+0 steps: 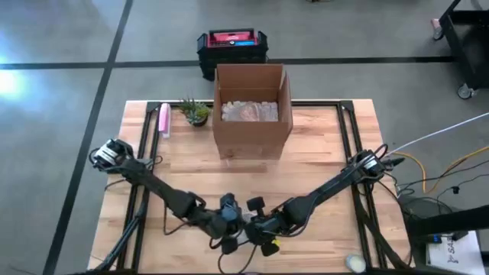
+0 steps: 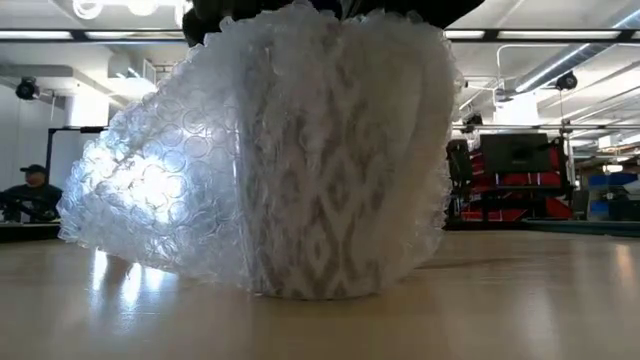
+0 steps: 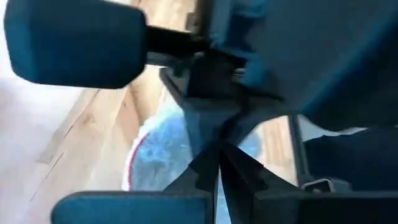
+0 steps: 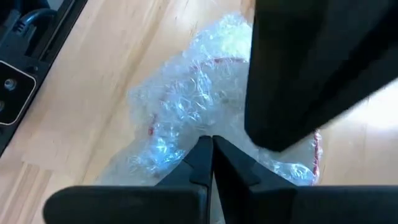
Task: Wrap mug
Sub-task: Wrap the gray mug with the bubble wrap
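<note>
A patterned mug (image 2: 320,200) stands upright on its base on the wooden table (image 2: 500,300), close to the near edge. Clear bubble wrap (image 2: 150,190) is drawn up around it and flares out to one side, with its lower edge on the table. In the high view both arms meet over it and hide it. My left gripper (image 1: 229,221) and my right gripper (image 1: 261,226) sit side by side on top of the bundle, both shut. The wrist views show the crumpled wrap (image 4: 186,106) just beyond each pair of fingertips. My left gripper (image 3: 217,163) comes down from above onto the top of the wrap (image 3: 155,162). Its shut fingertips meet there. The right arm and its own fingers hide what lies between them. My right gripper (image 4: 211,144) is shut at the gathered bubble wrap (image 4: 193,127) at the top of the bundle, with nothing between its fingertips. It points down from above. The wrap stays bunched over the mug, which rests on the table.
An open cardboard box (image 1: 252,107) holding wrapped items stands at the far centre. A small plant (image 1: 196,112) and a pink object (image 1: 163,120) lie left of it. A tape roll (image 1: 355,262) sits at the near right edge. A person (image 2: 30,195) sits far behind the table.
</note>
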Available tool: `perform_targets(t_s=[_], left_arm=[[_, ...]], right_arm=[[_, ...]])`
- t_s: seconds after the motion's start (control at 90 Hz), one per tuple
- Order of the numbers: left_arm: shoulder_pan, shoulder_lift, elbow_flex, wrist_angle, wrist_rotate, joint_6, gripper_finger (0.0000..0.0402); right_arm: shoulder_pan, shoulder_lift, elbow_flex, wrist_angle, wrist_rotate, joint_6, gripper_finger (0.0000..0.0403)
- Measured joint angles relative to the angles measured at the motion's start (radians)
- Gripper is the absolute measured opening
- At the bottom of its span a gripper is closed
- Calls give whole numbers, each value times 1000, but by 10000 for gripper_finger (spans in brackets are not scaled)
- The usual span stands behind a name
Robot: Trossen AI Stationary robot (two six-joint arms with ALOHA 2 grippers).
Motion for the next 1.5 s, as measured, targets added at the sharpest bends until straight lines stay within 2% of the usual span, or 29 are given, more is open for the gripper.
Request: perform_targets(t_s=[0.222,0.6,0.767,0.944,1.156,1.5], left_arm=[[13,65,0,0,1,1,0],[24,74,0,-3,-2,-4,0],[24,74,0,-3,-1,-9,0],[24,74,0,-1,7,-17,0],[23,74,0,-3,6,-5,0],[26,75,0,-2,5,-2,0]], right_arm=[[4,-41,-4,-25,1,-19,0],[17,-109,-2,-93,13,-27,0],[3,-105,-8,-87,121,-38,0],[-14,-34,-21,-34,-1,-54,0],[-16,16,-18,-27,-7,-62,0],[13,-99,16,-89,-40,-70,0]])
